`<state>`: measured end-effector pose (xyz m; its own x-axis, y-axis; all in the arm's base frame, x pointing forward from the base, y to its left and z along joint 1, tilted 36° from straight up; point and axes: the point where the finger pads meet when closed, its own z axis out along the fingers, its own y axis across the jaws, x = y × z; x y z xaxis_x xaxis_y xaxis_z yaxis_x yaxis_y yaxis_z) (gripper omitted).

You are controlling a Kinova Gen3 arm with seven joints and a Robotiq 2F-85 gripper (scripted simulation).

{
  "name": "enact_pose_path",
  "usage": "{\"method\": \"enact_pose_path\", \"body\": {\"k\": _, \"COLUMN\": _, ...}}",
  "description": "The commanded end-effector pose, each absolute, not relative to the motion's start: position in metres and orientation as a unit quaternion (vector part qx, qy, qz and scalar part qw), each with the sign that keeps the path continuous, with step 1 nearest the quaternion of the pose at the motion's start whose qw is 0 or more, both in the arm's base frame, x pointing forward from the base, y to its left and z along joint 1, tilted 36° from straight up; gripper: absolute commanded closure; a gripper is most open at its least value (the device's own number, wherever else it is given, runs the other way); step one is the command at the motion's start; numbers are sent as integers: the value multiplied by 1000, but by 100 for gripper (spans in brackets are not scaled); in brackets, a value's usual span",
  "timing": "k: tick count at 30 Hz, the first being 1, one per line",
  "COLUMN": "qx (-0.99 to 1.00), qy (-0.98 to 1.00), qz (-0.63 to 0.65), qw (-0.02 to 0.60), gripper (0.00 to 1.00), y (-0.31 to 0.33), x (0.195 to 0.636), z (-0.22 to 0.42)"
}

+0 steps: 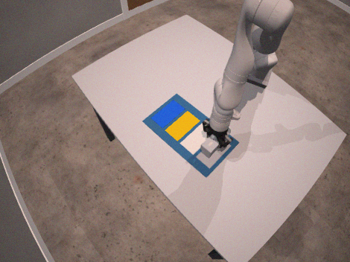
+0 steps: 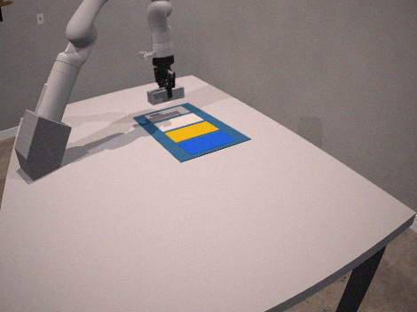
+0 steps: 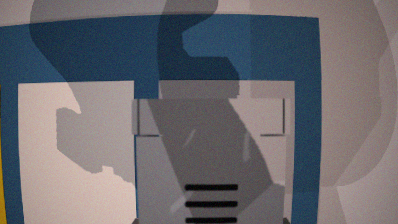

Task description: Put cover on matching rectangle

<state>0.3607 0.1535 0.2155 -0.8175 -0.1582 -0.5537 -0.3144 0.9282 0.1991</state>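
Note:
My gripper (image 1: 217, 136) is shut on the grey cover (image 1: 209, 147) and holds it in the air above the mat's end nearest the arm. In the exterior view the cover (image 2: 165, 95) hangs well above the table, with its shadow on the grey rectangle (image 2: 165, 113). The white rectangle (image 2: 182, 122), yellow rectangle (image 2: 192, 131) and blue rectangle (image 2: 208, 143) lie in a row on the dark blue mat (image 1: 190, 133). In the wrist view the cover (image 3: 210, 160) fills the lower middle, with the white rectangle (image 3: 75, 150) to its left.
The arm's grey base block (image 2: 40, 144) stands on the table at the left. The table edge runs along the right and front in the exterior view.

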Motion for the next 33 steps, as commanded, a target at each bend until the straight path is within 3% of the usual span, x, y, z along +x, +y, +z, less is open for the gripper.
{"method": "enact_pose_path", "body": {"k": 1, "qx": -124, "qy": 942, "qz": 145, "qw": 275, "gripper": 100, "y": 151, "x": 362, "z": 215}}
{"method": "enact_pose_path", "body": {"k": 33, "qx": -124, "qy": 942, "qz": 146, "qw": 277, "gripper": 100, "y": 91, "x": 387, "z": 199}}
